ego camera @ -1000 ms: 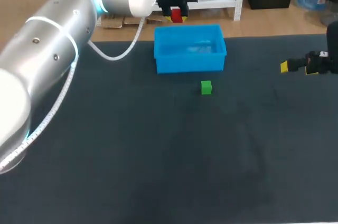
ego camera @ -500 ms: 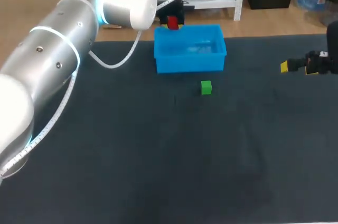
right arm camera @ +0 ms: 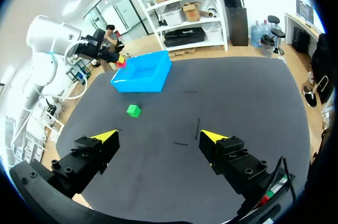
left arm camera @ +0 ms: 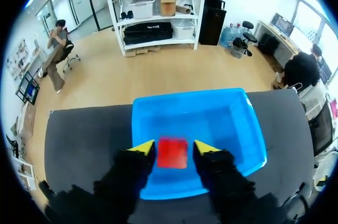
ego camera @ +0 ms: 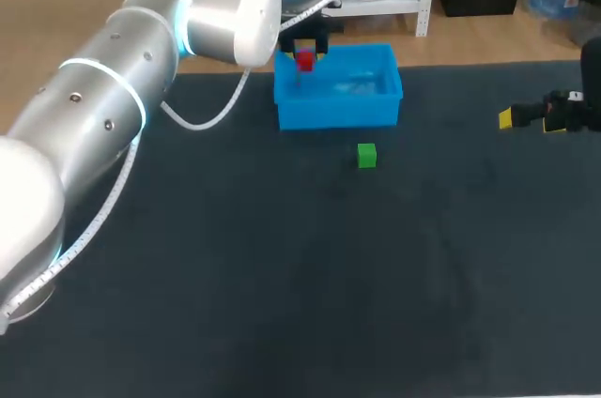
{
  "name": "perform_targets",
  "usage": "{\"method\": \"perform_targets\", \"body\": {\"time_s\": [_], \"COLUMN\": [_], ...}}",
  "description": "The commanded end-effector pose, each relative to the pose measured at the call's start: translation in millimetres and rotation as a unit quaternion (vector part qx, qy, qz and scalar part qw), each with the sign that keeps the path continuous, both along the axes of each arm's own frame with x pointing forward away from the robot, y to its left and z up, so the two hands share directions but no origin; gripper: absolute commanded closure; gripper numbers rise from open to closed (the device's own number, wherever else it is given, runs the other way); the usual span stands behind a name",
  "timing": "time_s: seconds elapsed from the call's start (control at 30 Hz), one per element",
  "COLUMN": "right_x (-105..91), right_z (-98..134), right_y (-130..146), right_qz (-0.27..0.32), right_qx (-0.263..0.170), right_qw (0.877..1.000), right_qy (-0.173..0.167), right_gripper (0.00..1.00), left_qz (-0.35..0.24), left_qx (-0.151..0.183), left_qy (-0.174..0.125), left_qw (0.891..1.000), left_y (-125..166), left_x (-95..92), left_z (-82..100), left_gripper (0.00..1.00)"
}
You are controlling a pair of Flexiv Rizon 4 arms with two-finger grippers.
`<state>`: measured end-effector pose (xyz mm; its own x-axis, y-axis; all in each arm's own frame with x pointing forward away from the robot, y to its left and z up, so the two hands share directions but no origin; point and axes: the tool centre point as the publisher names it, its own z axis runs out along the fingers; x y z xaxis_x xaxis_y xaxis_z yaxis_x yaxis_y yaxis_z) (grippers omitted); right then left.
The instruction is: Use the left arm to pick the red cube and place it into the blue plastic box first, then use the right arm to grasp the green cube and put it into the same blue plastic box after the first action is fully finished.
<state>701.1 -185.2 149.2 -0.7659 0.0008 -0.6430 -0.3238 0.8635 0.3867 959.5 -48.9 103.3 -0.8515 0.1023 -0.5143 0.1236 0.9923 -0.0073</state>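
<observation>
One red cube point(left arm camera: 172, 153), just let go by left pincer point(left arm camera: 172, 148)

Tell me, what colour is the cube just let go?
The cube is red; left wrist view shows it best.

1. Head view: high and behind, looking down over the whole worktop point(ego camera: 282, 304); the box point(ego camera: 338, 102) lies at the far edge.
2. Left wrist view: close above the box, facing forward and somewhat down along the left gripper point(left arm camera: 172, 149).
3. Right wrist view: at the worktop's right edge, facing forward across it past the right gripper point(right arm camera: 158, 137); the box is well away.
4. All three share the box and the red cube point(ego camera: 304, 62); the head and right wrist views also share the green cube point(ego camera: 366, 156).
</observation>
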Motion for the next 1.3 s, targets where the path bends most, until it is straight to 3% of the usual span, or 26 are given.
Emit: {"method": "perform_targets", "body": {"time_s": [0.03, 0.47, 0.93, 1.1, 1.3], "right_x": [-0.5, -0.5, -0.5, -0.5, -0.5], "right_z": [0, 0, 0, 0, 0], "right_y": [0, 0, 0, 0, 0], "right_qz": [-0.001, -0.001, -0.001, -0.001, -0.001], "right_qx": [-0.001, -0.001, -0.001, -0.001, -0.001], "right_qw": [1.000, 1.000, 1.000, 1.000, 1.000], "right_qy": [0.000, 0.000, 0.000, 0.000, 0.000], "right_gripper": [0.00, 0.00, 0.00, 0.00, 0.00], "left_qz": [0.000, -0.002, -0.035, -0.062, -0.121], "left_qx": [0.015, 0.014, -0.011, -0.039, -0.051], "left_qy": [0.103, 0.095, 0.079, 0.056, 0.012], "left_qw": [0.995, 0.995, 0.996, 0.996, 0.991], "left_y": [-6, 1, 23, 29, 39], "left_x": [19.9, 19.1, -6.7, -20.6, -46.3], "left_z": [3.5, 9.5, 21.8, 33.8, 50.2], "left_gripper": [0.00, 0.00, 0.00, 0.00, 0.00]}}
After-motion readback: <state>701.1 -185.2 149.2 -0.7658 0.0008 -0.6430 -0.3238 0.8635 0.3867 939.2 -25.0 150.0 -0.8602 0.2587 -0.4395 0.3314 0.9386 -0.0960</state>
